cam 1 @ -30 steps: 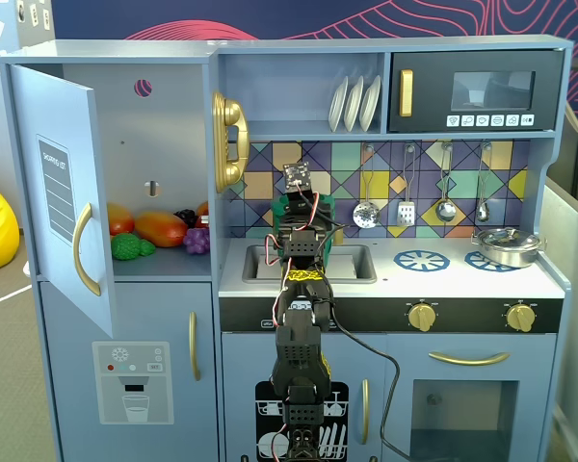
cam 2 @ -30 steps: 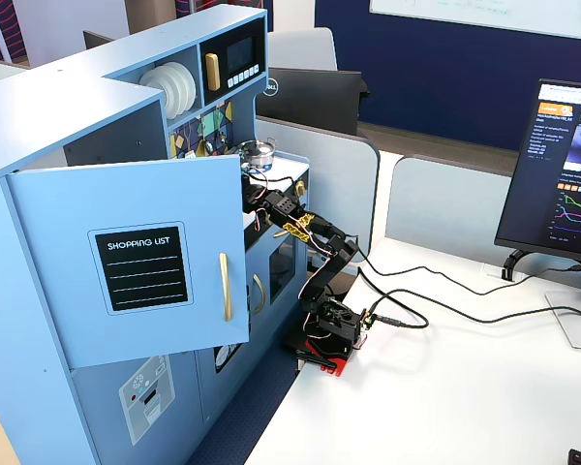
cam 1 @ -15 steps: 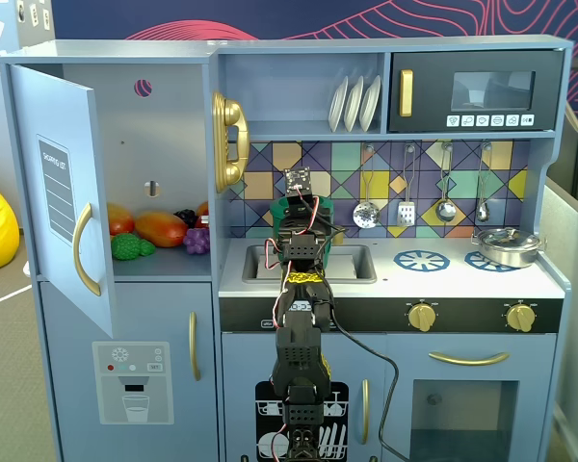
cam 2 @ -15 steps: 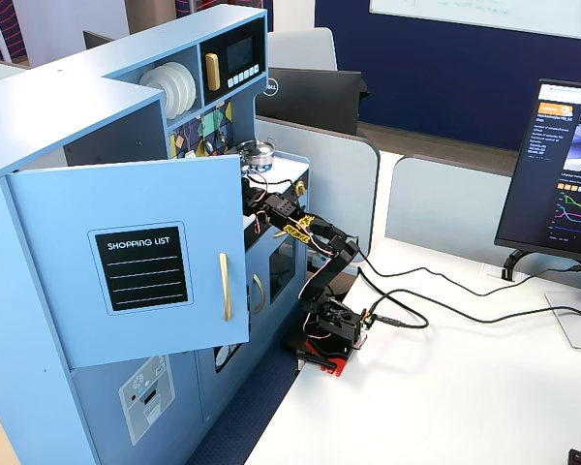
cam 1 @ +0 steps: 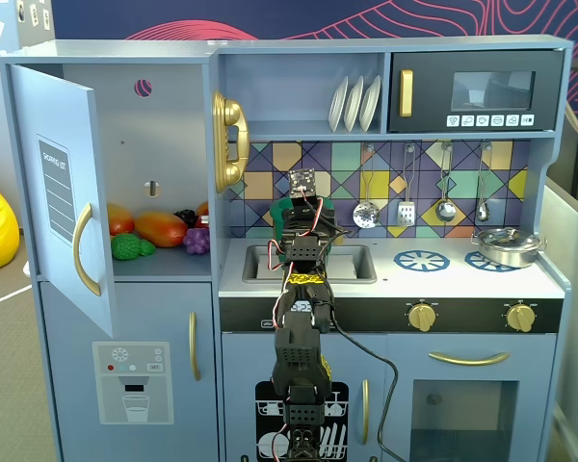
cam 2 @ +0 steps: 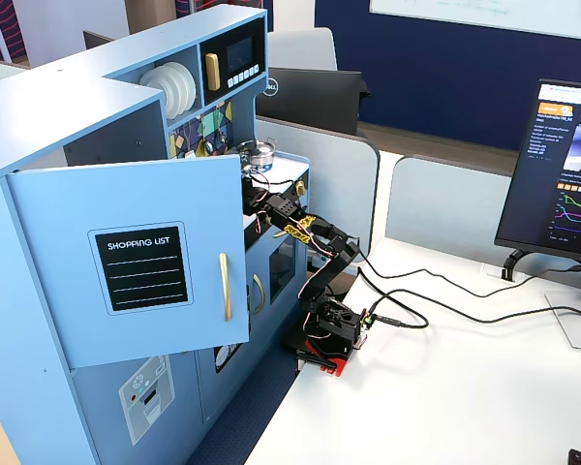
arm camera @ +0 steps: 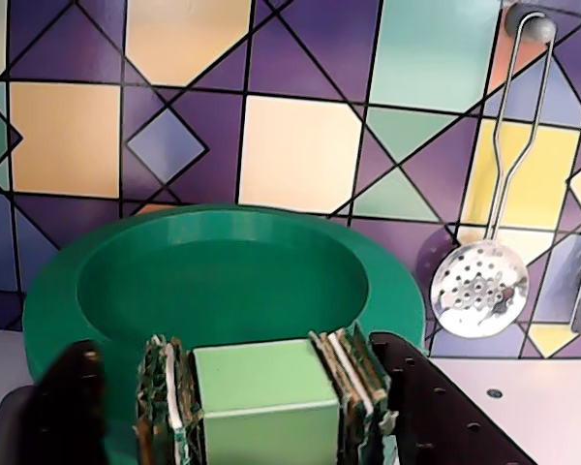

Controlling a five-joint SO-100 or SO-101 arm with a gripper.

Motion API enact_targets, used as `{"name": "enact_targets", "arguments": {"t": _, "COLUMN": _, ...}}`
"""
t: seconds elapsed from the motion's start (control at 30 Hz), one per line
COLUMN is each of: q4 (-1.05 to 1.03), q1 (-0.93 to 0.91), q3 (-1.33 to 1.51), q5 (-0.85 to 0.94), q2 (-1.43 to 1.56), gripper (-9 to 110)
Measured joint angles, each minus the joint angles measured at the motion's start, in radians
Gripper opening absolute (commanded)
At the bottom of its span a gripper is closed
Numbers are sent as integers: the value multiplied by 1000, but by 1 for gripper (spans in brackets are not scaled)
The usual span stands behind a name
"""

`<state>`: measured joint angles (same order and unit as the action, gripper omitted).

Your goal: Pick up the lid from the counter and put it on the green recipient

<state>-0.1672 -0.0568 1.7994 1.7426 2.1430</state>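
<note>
Wrist view, toy kitchen counter: the gripper [arm camera: 261, 402] is clamped on the lid [arm camera: 223, 291] by its pale-green block handle, the green recipient standing on the counter behind it in front of the tiled backsplash [arm camera: 300, 145], with a hanging slotted spoon [arm camera: 479, 286] to its right. From the front fixed view the arm reaches over the sink [cam 1: 352, 262], the recipient [cam 1: 282, 209] a green sliver beside the wrist — just in front of the backsplash. The green recipient can be made out in the wrist and front views. The carry probably calls for keeping the lid level, centring it over the pot's mouth and lowering squarely before letting go — a tilted release could leave it perched on the rim.
</note>
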Motion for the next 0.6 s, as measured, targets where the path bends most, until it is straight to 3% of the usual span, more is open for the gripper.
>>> {"name": "enact_targets", "arguments": {"t": 0.23, "q4": -11, "q1": 2, "q3": 0, "q5": 8, "q2": 72, "gripper": 36}}
{"name": "enact_targets", "arguments": {"t": 0.6, "q4": -224, "q1": -40, "q3": 152, "q5": 8, "q2": 339, "gripper": 38}}
